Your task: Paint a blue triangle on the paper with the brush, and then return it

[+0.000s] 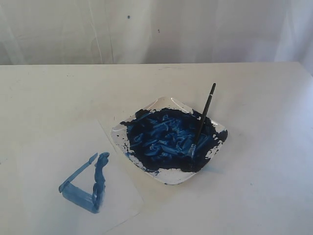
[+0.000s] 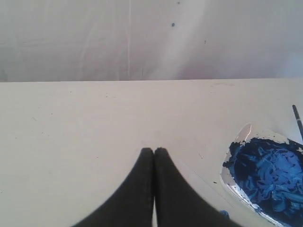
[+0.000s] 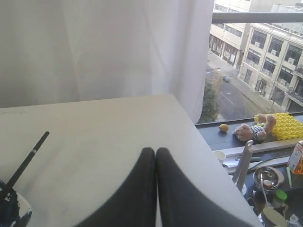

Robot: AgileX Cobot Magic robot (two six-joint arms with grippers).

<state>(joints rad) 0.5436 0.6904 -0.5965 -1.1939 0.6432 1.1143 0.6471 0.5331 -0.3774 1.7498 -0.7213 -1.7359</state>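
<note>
- The brush (image 1: 202, 120), a thin black-handled paintbrush with a silver ferrule, rests in the square white dish (image 1: 171, 177). Its blue-stained tip is down in the dark blue paint (image 1: 161, 137) and its handle leans up over the far rim.
- The blue triangle (image 1: 99, 181), a rough outline of streaky mid-blue strokes, sits on the paper (image 1: 44, 156). This is a thin white sheet lying flat on the white table (image 1: 264, 98), just left of the dish in the exterior view.
- The left gripper (image 2: 154, 150) is clenched, black fingers pressed together on nothing, over the table near the dish.
- The right gripper (image 3: 155, 150) is likewise clenched on nothing, apart from the brush.
</note>
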